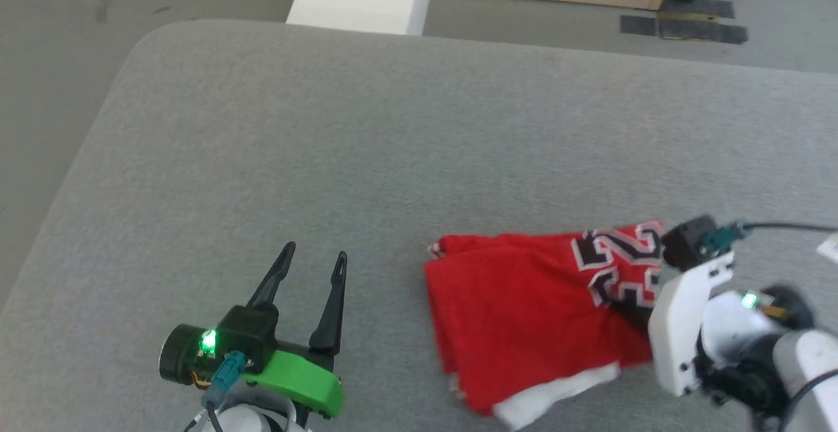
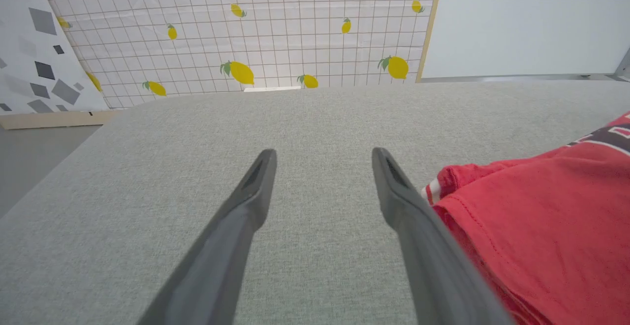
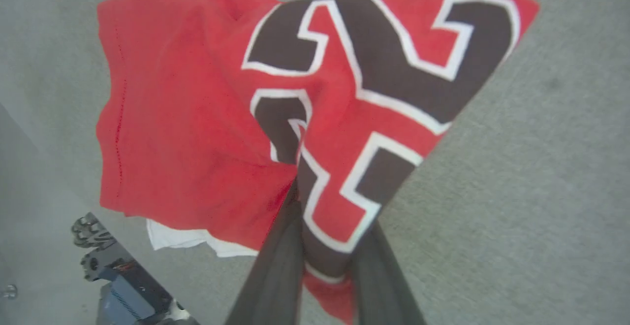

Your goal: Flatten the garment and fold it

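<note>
Right gripper [image 3: 334, 216] is clamped on a fold of the T-shirt [image 3: 197, 118], right in the dark numeral print. In the right wrist view the cloth runs between both fingers. Left gripper [image 1: 314, 252] is spread wide and holds nothing. It hovers over the grey table [image 1: 327, 124], just left of the shirt's striped edge.

The shirt sits folded in several layers at the near right of the table, with a white sleeve [image 1: 556, 393] poking out toward us. It's already folded into a compact bundle, so we judge this as the end of the job, moving it aside.

Risks as we see them:
- The pinch looks to hold more than one layer. Lifting from here could haul up the whole bundle instead of sliding it aside.
- The bite is in the middle of the print, not at a hem or shoulder. A one-point lift would leave the shirt hanging twisted, with its folds undone.
- We can't tell how deep the bite is. A shallow one could slip out under the shirt's own weight.
- The pile lies close to the table's near edge. A pull toward us could drag the sleeve over it.
- Raised cloth could drape across the right wrist camera.

Containers: we make out none; the shirt lies straight on the table.
</note>
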You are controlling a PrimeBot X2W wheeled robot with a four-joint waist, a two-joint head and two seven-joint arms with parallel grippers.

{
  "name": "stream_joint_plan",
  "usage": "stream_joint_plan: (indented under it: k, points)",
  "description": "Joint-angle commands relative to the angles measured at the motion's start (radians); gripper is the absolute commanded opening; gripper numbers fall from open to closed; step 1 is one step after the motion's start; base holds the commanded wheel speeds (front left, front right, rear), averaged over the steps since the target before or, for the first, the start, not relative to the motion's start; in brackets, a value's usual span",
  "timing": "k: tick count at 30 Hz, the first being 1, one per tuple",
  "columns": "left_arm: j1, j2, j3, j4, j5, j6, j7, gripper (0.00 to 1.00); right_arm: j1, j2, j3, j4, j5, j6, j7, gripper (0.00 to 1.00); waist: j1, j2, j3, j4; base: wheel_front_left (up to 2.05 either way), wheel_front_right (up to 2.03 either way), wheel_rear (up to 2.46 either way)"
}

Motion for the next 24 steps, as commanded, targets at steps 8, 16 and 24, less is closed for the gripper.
stream_joint_plan:
  k: [8, 16, 24]
  points:
    - [0.031, -0.017, -0.02, -0.037, -0.02, 0.011, -0.007, 1.0, -0.22, -0.33, 0.198, -0.064, -0.066, -0.001, -0.062, 0.0, 0.0, 0.0, 0.019, -0.205, 0.0, 0.0, 0.0]
    - [-0.029, -0.007, -0.023, -0.093, -0.013, 0.006, -0.003, 1.0, -0.397, -0.561, 0.317, -0.002, -0.072, -0.001, -0.154, 0.0, 0.0, 0.0, 0.141, -0.35, 0.0, 0.0, 0.0]
    - [-0.1, 0.019, -0.026, -0.162, 0.001, -0.008, 0.014, 1.0, -0.451, -0.682, 0.302, 0.2, -0.087, -0.001, -0.293, 0.0, 0.0, 0.0, 0.252, -0.39, 0.0, 0.0, 0.0]
